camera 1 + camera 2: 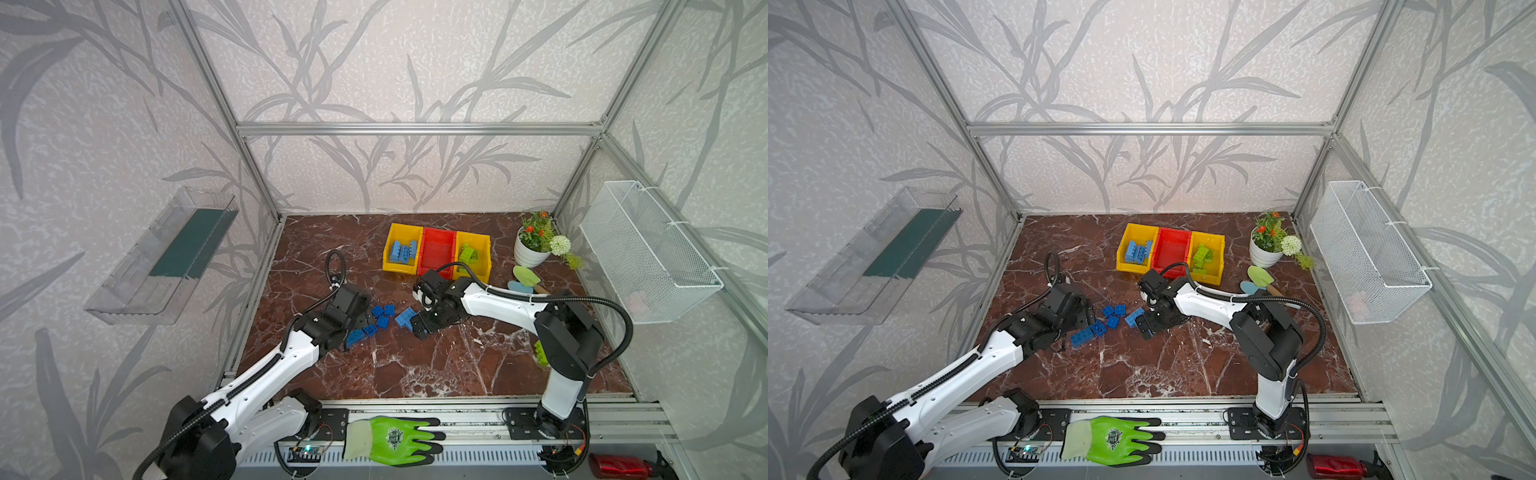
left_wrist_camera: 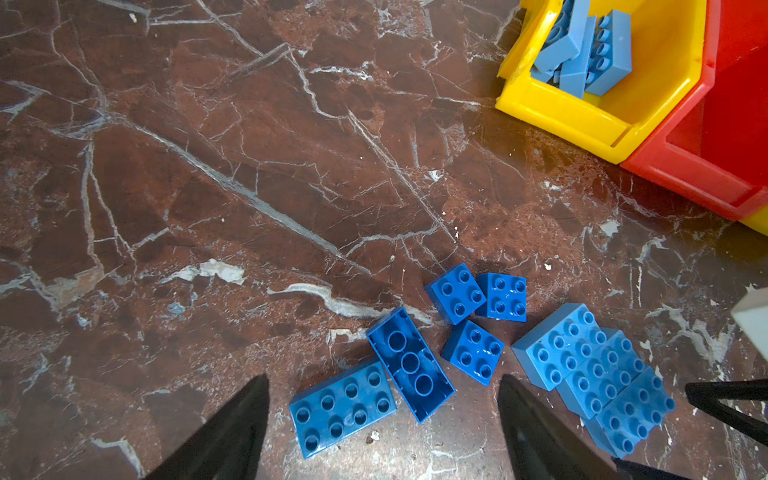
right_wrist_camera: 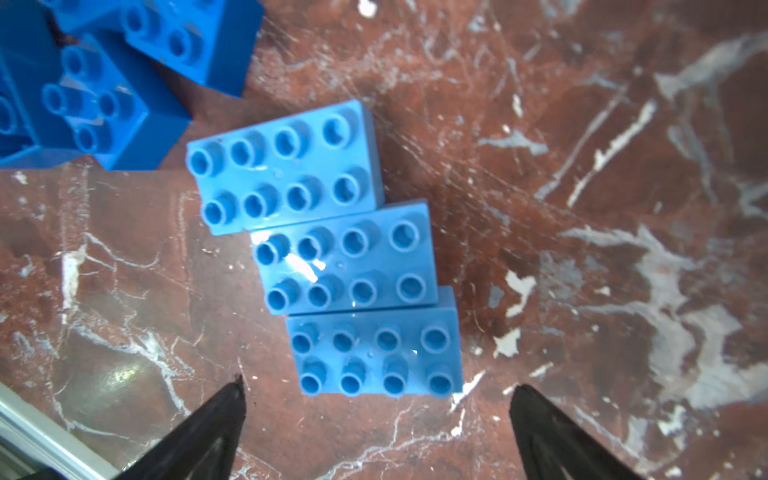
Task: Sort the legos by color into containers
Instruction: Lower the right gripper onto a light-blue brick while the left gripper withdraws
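The left gripper [image 2: 383, 380] gapes wide over five dark blue legos [image 2: 343, 409]: two 2x4s, one upturned as only the left wrist view shows, and three squares. The right gripper [image 3: 378, 384], wide and holding nothing, faces three light blue 2x4s [image 3: 345, 257] touching in a staggered row. Behind: yellow bin [image 1: 405, 227] with light blue bricks [image 1: 401, 251], red bin [image 1: 440, 231], second yellow bin [image 1: 486, 253] with lime bricks [image 1: 468, 252]. The right arm [image 1: 565, 332] half hides one lime brick [image 1: 540, 353] in a top view.
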`<control>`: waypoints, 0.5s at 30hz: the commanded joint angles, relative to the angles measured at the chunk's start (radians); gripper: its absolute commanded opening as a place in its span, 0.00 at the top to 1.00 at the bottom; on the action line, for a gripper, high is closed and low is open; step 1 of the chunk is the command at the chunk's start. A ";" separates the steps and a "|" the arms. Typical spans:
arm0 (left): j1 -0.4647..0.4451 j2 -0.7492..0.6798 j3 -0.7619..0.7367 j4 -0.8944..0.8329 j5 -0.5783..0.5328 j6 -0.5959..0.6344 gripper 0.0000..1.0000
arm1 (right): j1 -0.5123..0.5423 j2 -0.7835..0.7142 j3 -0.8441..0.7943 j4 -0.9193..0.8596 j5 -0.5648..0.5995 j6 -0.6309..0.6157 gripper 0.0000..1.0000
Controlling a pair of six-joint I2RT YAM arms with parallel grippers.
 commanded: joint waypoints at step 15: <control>-0.004 -0.011 -0.015 -0.013 -0.043 -0.022 0.14 | 0.029 0.103 0.076 -0.051 0.014 -0.088 0.13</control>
